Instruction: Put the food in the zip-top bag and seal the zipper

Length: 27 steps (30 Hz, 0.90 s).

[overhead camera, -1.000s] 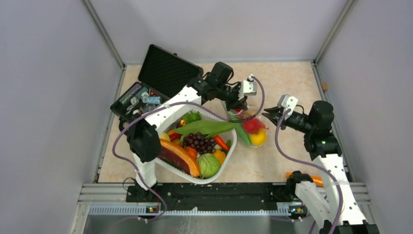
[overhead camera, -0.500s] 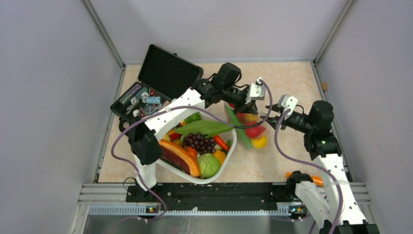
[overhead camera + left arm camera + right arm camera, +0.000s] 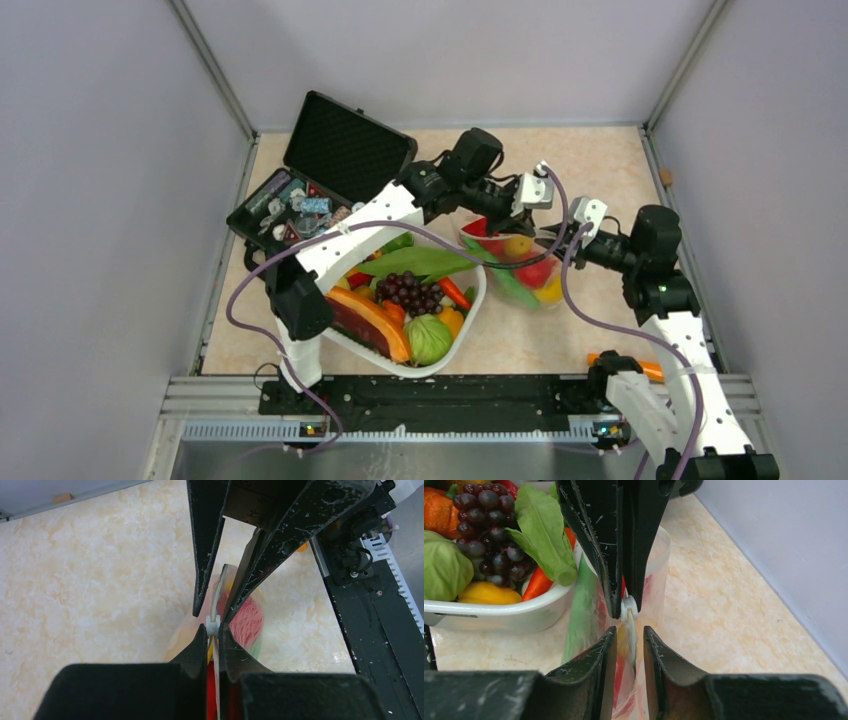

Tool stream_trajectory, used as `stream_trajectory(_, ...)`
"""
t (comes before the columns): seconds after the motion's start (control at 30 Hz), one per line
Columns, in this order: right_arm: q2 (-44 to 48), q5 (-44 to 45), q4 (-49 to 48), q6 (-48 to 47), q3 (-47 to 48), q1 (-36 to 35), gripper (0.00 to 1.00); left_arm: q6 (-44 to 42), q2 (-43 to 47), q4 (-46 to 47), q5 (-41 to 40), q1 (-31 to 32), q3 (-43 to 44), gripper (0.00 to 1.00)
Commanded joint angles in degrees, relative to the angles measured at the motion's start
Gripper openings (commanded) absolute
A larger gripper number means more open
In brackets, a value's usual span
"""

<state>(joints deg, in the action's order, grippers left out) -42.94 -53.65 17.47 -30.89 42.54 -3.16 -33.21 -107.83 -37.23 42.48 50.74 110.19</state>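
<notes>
Right claw nearer clear, bulging bag

Bright, even overhead light; soft shadows; wrist views blurred near lens.

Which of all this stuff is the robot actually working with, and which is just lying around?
In the job: zip-top bag; toy food inside it; zipper, pinched by the left tool; right tool, jaws open around the zipper.
Lying about: white basket; grape bunch; papaya slice; black hard case.
</notes>
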Motion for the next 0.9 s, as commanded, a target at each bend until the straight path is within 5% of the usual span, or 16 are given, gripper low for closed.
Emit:
stream_trajectory(0.0,0.2,-1.4,-1.5,-0.1,3.2,0.0,0.25,-1.1,0.5,1.0,-0.3,0.8,3.1,0.0)
stream_trajectory(0.23,-0.1,-2.4,-1.9,1.0,3.2,-0.1,0.22,-1.8,-0.4,-0.2,-1.5,1.2,3.0,0.0)
stream_trajectory(0.5,0.1,-1.4,-1.9,1.5,2.5,-0.1,0.0,-2.3,-0.4,-0.6,-2.1,1.3,3.1,0.0)
stream_trajectory(0.87,0.7,2.0,0.4,-0.2,4.0,0.0,0.0,-5.5,0.6,-3.4,-6.9,1.2,1.1,0.0)
